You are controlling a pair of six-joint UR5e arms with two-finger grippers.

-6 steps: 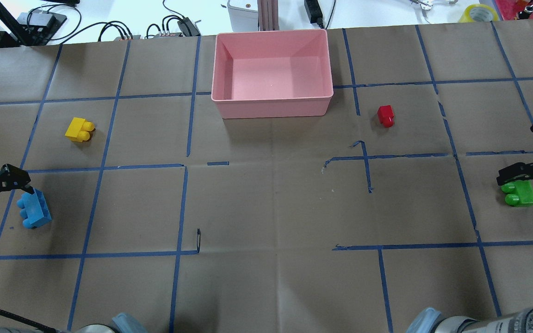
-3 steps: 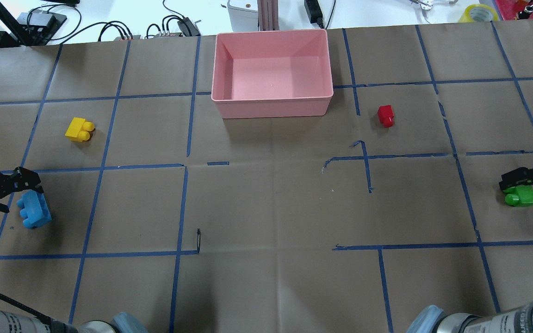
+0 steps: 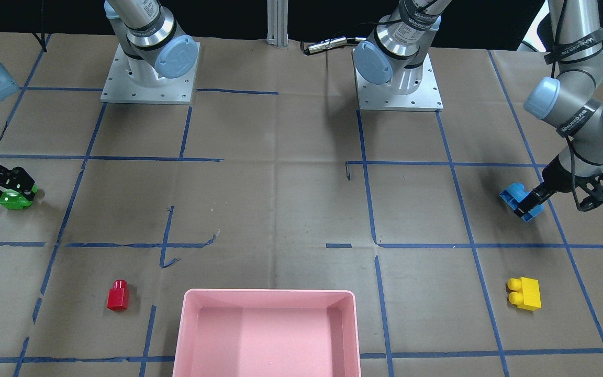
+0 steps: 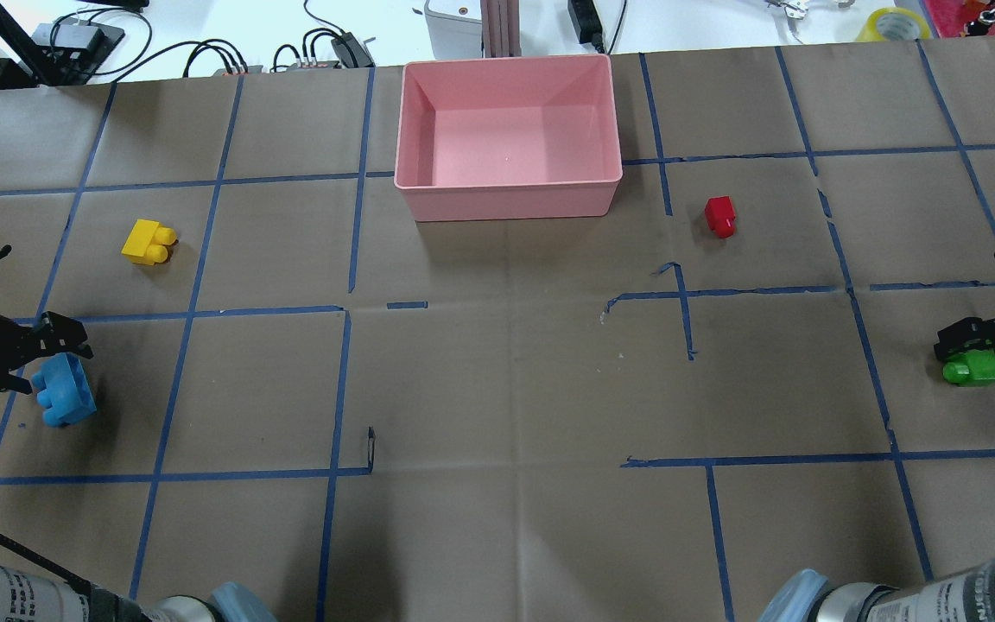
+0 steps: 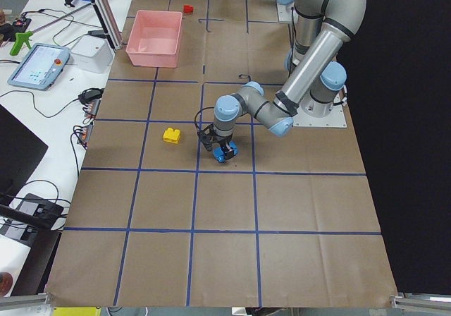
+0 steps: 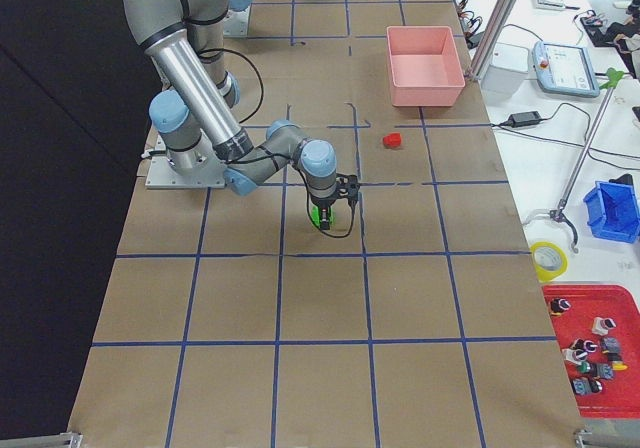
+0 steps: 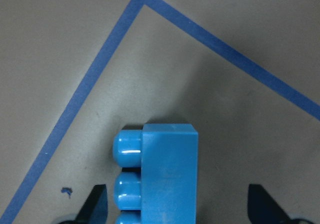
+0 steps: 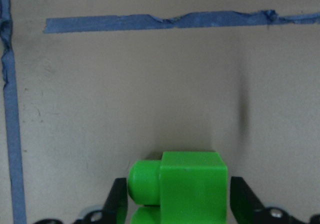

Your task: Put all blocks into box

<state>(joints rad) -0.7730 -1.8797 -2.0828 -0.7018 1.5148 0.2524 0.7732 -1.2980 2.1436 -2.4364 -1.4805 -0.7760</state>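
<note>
The blue brick (image 4: 64, 393) lies on the table at the far left. My left gripper (image 4: 47, 356) is low over its far end, jaws open and wide on either side of it (image 7: 165, 184), not touching. The green brick (image 4: 972, 373) lies at the far right. My right gripper (image 4: 968, 347) is down on it, and its fingers are closing on both sides of the brick (image 8: 190, 184), not yet touching. The yellow brick (image 4: 148, 242) and the red brick (image 4: 719, 216) lie loose on the table. The pink box (image 4: 506, 200) stands at the far middle with no brick in it.
Brown paper with a blue tape grid covers the table. Cables, a grey unit (image 4: 463, 26) and a post stand behind the box. In the front-facing view both arm bases (image 3: 147, 68) sit at the robot's edge.
Both grippers have come down over their bricks. The left one moved right over the blue brick's far end. The right one covers more of the green brick.
</note>
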